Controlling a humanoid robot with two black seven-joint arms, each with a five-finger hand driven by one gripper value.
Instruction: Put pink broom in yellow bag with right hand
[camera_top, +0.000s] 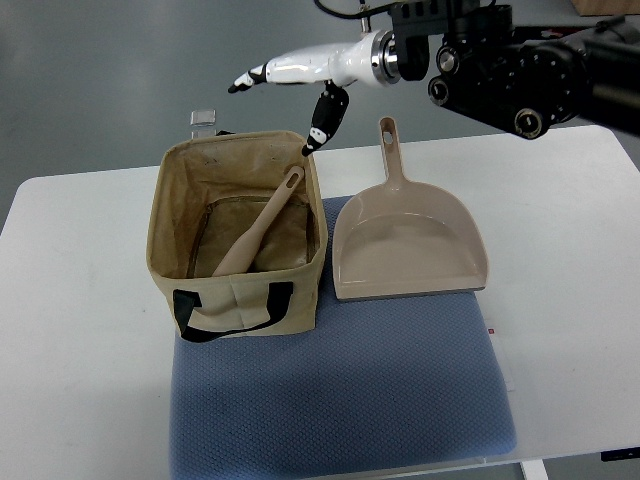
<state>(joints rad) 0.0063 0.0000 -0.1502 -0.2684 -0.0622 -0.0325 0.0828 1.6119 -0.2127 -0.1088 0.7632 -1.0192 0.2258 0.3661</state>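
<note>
From my remote seat I see the white counter (70, 330) running across the view, with a blue textured mat (340, 400) laid over its near middle. Toward the left, the yellow bag (240, 300) stands upright on the mat's far left corner, its mouth open and a black strap handle (232, 310) hanging on the near face. Inside it lies the pink broom (262, 225), head down near the bag's floor and its handle leaning up toward the far right rim, the tip with its hanging hole just inside that rim. A small grey clip-like object (203, 118) sits on the counter behind the bag; I cannot tell what it is. Just right of the bag, a pink dustpan (408, 245) lies flat, partly on the mat, its handle pointing away from me. Above the bag's far right corner hovers my right hand (290, 85), white with dark fingertips, fingers (328, 120) spread loosely and gripping nothing, clear of the broom. Its dark arm (530, 75) enters from the upper right.
</note>
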